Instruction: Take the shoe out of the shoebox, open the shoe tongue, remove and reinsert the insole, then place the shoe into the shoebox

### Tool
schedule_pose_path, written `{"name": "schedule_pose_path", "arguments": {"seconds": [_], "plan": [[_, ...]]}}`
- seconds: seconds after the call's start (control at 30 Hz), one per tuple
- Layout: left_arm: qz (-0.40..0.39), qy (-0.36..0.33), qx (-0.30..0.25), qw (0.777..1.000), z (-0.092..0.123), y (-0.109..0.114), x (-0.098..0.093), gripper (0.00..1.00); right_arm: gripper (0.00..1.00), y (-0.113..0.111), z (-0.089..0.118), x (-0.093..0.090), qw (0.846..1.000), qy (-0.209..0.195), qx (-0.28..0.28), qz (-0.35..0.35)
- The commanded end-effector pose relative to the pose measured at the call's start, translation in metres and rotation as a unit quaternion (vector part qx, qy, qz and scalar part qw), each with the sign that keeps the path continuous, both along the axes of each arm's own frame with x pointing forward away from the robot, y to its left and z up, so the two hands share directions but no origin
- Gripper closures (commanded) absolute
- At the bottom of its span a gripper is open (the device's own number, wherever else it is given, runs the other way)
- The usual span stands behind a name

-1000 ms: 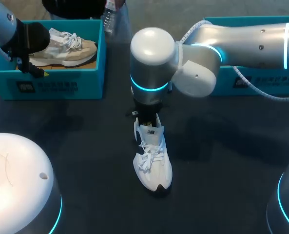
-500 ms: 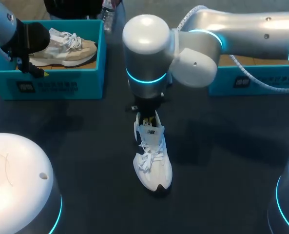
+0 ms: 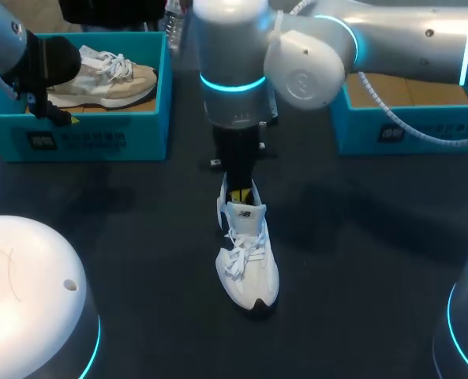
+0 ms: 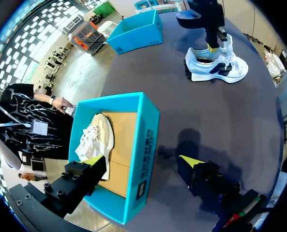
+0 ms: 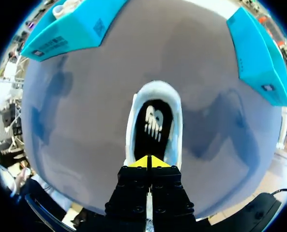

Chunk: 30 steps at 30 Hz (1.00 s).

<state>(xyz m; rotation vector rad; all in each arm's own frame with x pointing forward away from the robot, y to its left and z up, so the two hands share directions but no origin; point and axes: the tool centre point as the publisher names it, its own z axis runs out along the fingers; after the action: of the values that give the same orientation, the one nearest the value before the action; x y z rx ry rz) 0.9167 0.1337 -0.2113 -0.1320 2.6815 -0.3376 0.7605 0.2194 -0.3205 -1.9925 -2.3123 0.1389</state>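
Our white shoe [image 3: 247,257] stands upright on the dark table [image 3: 139,197], near its middle, toe toward us, laces tied and the tongue raised at the heel end. From above we see its dark insole [image 5: 153,126] lying inside the opening. Our right gripper [image 5: 149,162] hangs just over the opening, by the tongue, its yellow tips pressed together with nothing visible between them. Well apart, at the far left, a teal shoebox [image 3: 84,138] holds a beige shoe [image 3: 111,77]. Our left gripper [image 4: 142,161] is spread wide across that box's near wall, one finger over the beige shoe, the other outside, gripping nothing. A second teal shoebox [image 3: 407,133] sits at the far right.
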Motion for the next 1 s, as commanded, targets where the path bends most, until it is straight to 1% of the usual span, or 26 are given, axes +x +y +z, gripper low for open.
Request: {"name": "schedule_pose_path", "arguments": {"seconds": [0.03, 0.13, 0.17, 0.33, 0.43, 0.47, 0.5, 0.53, 0.57, 0.6, 0.63, 0.67, 0.7, 1.0], "plan": [[0.001, 0.0, 0.002, 1.0, 0.0, 0.0, -0.001, 0.0, 1.0, 0.003, -0.008, -0.004, 1.0, 0.023, -0.004, -0.014], [0.001, 0.0, 0.002, 1.0, 0.0, 0.0, -0.001, 0.0, 1.0, 0.004, -0.01, -0.009, 0.999, 0.039, -0.01, -0.026], [0.001, 0.0, 0.002, 1.0, 0.0, 0.0, -0.001, 0.0, 1.0, 0.004, -0.011, -0.011, 0.998, 0.046, -0.019, -0.029], [0.001, 0.0, 0.002, 1.0, 0.0, 0.0, -0.001, 0.0, 1.0, 0.001, -0.017, -0.012, 0.998, 0.044, -0.014, -0.039], [0.001, 0.0, 0.002, 1.0, 0.0, 0.0, -0.001, 0.0, 1.0, 0.0, -0.016, -0.012, 0.998, 0.041, -0.012, -0.045], [0.001, 0.0, 0.002, 1.0, 0.0, 0.0, -0.001, 0.0, 0.88, 0.0, -0.016, -0.012, 0.998, 0.04, -0.011, -0.045], [0.001, 0.0, 0.002, 1.0, 0.0, 0.0, -0.001, 0.0, 0.69, 0.0, -0.016, -0.012, 0.998, 0.04, -0.011, -0.045], [0.001, 0.0, 0.002, 1.0, 0.0, 0.0, -0.001, 0.0, 0.6, 0.0, -0.016, -0.011, 0.998, 0.04, -0.011, -0.045], [0.001, 0.0, 0.002, 1.0, 0.0, 0.0, -0.001, 0.0, 0.54, 0.0, -0.017, -0.01, 0.998, 0.039, -0.011, -0.045], [0.001, 0.0, 0.002, 1.0, 0.0, 0.0, -0.001, 0.0, 0.43, -0.001, -0.018, -0.01, 0.998, 0.039, -0.01, -0.045], [0.001, 0.0, 0.002, 1.0, 0.0, 0.0, -0.001, 0.0, 0.18, -0.001, -0.019, -0.01, 0.998, 0.038, -0.01, -0.045], [0.001, 0.0, 0.002, 1.0, 0.0, 0.0, -0.001, 0.0, 0.07, -0.002, -0.019, -0.01, 0.998, 0.038, -0.011, -0.045], [0.001, 0.0, 0.002, 1.0, 0.0, 0.0, -0.001, 0.0, 0.0, -0.002, -0.019, -0.01, 0.998, 0.037, -0.011, -0.045], [0.001, 0.0, 0.002, 1.0, 0.0, 0.0, -0.001, 0.0, 0.0, -0.003, -0.023, -0.007, 0.998, 0.042, -0.008, -0.04]]}}
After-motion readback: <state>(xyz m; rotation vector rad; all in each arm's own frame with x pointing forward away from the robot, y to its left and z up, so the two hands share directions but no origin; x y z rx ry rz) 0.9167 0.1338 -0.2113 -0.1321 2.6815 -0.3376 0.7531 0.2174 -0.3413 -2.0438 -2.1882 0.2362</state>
